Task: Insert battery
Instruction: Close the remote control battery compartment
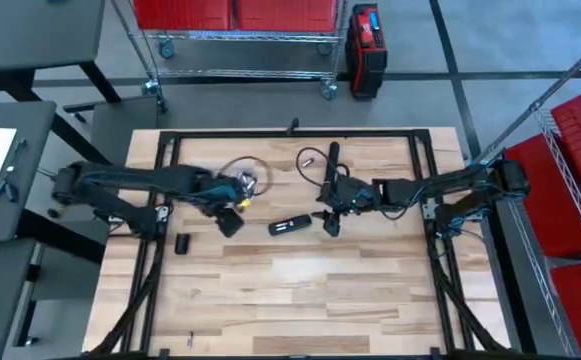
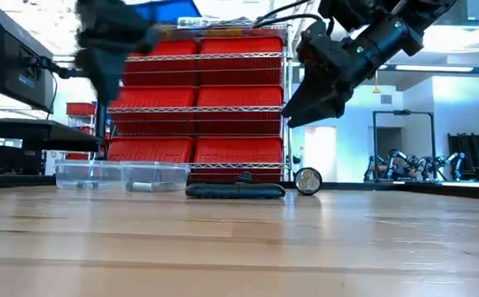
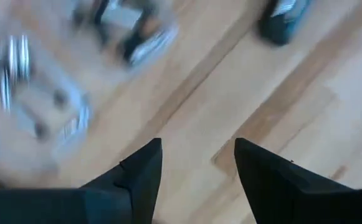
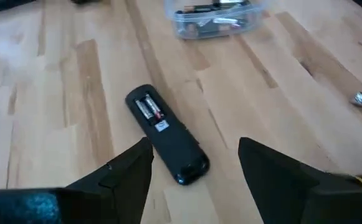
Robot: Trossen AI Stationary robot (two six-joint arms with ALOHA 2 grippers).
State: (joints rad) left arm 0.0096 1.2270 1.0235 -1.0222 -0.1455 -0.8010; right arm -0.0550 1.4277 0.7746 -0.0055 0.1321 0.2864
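Our right gripper, empty and spread wide, hovers above the slim black plastic remote with its battery bay open; our left gripper, also apart and empty, hangs at nine o'clock near the clear plastic battery tub, probably fetching the battery cover next.

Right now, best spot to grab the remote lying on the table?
Take the remote across its narrow width, around the closed lower half, coming straight down from above. It lies flat on the table, long and slim, so the long edges give the fingers parallel faces. Avoid the open battery bay end. The right hand is open and nearest, so probably use it.
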